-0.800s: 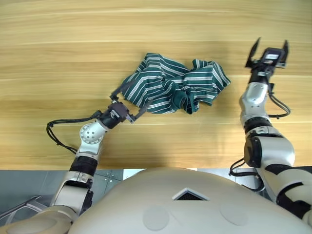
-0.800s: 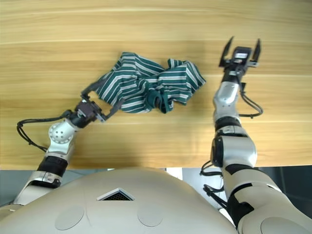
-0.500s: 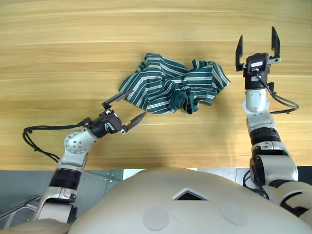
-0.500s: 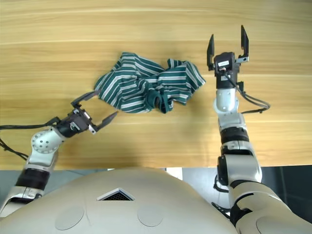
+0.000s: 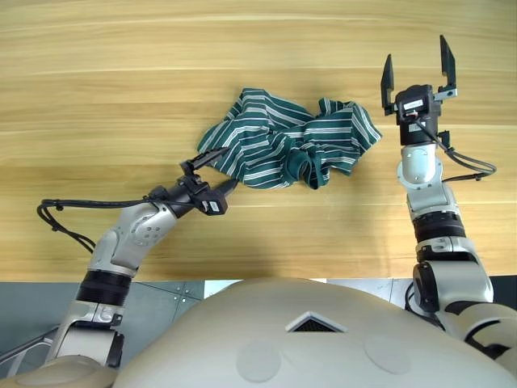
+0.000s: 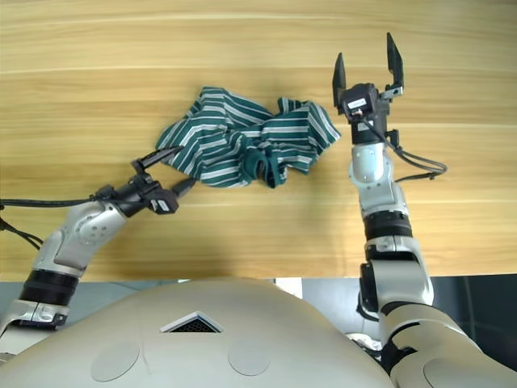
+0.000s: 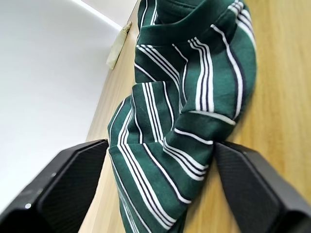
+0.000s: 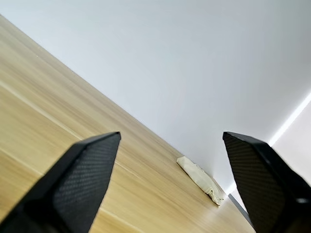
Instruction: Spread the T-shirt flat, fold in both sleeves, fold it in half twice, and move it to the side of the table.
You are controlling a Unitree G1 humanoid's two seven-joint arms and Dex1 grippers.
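A green T-shirt with white stripes (image 5: 291, 141) lies crumpled in a heap in the middle of the wooden table (image 5: 121, 81). My left gripper (image 5: 218, 170) is open at the shirt's near-left corner, low over the table. In the left wrist view that bunched corner (image 7: 189, 102) lies between the two black fingers (image 7: 68, 189), untouched by either. My right gripper (image 5: 414, 71) is open and held up just right of the shirt's right edge, with nothing between its fingers (image 8: 82, 179).
A small pale folded cloth (image 8: 201, 180) lies near the table's far edge, against a white wall. The table's near edge (image 5: 242, 279) runs just in front of my arms. Bare wood surrounds the shirt on all sides.
My left gripper came down lower at the shirt's corner, still open. My right gripper swung left toward the shirt's right edge and turned upright.
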